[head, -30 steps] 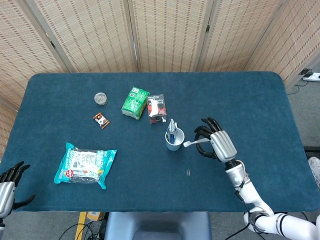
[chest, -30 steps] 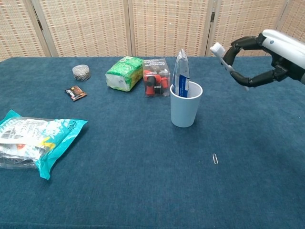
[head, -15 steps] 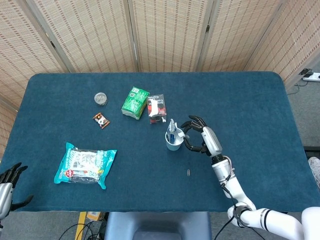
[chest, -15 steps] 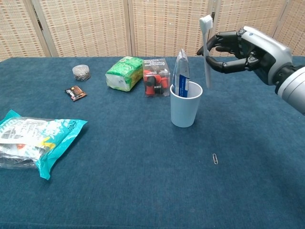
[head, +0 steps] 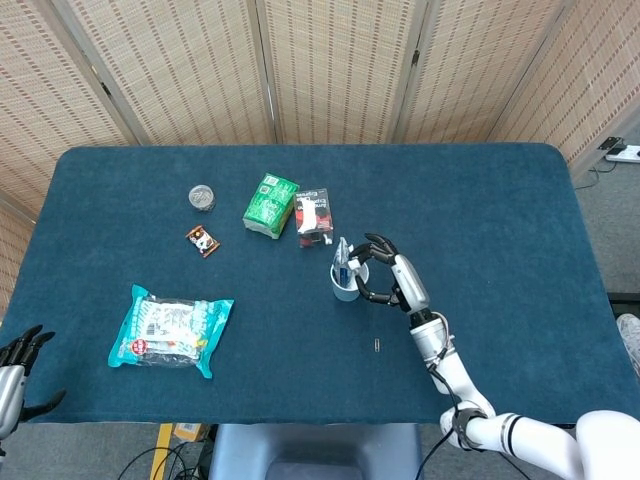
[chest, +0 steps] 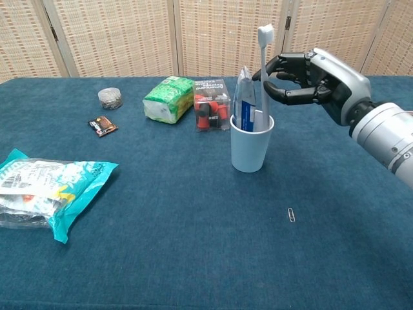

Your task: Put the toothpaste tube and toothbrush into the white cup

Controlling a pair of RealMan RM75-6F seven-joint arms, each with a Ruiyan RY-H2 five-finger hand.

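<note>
A: Surface and room?
B: Table (head: 520,200) w/ dark blue cloth, rounded corners. Woven folding screens (head: 330,70) behind the far edge; grey floor past the right edge.

A: Task stuff?
B: White cup (chest: 251,148) near the table's middle. Toothpaste tube (chest: 244,100) stands in it, blue and silver, print too small to read. Toothbrush (chest: 264,71) upright, lower end inside the cup, bristle head on top.

A: Hands?
B: Right hand (chest: 308,79) pinches the brush handle above the cup rim. Left hand (head: 14,366) low by the near left corner, fingers apart, holding nothing.

A: Labels?
B: Green packet (head: 270,205) and clear box (head: 314,215) w/ red and black items toward the far edge, box text reads Americano, Espresso, rest unreadable. Teal bag (head: 168,330) nr the near left, barcode-ish print only. Also a round tin (head: 202,197), small brown packet (head: 202,241), paper clip (chest: 291,215).
</note>
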